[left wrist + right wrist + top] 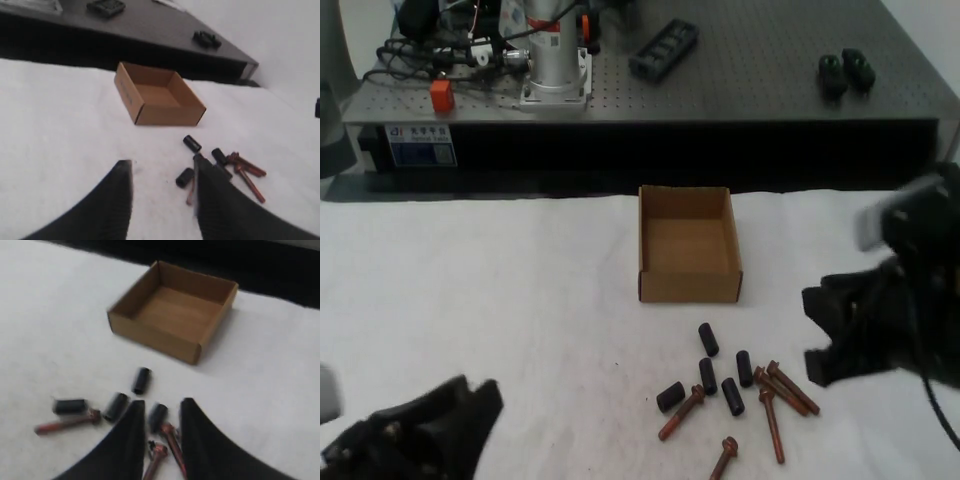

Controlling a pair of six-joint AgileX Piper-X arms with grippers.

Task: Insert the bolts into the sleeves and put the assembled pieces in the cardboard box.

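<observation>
Left gripper [161,162], near left: jaws wide apart, empty, well apart from parts. Open brown cardboard box [687,245] mid-bench, nothing inside. Just nearer, short black cylindrical sleeves [708,339] & copper-coloured bolts [772,425] lie jumbled, some touching. Right gripper [162,402] hangs over pile's right side, jaws part-open, holding nothing. Risk: w/ pieces this crowded, closing on one sleeve may knock neighbours; round parts could roll.

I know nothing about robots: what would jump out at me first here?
An open brown cardboard box sits empty mid-bench on the white cloth. Nearer the arms, short black cylindrical sleeves and copper-red metal bolts lie scattered. The black left gripper and right gripper hang open on either side of that scatter.
</observation>
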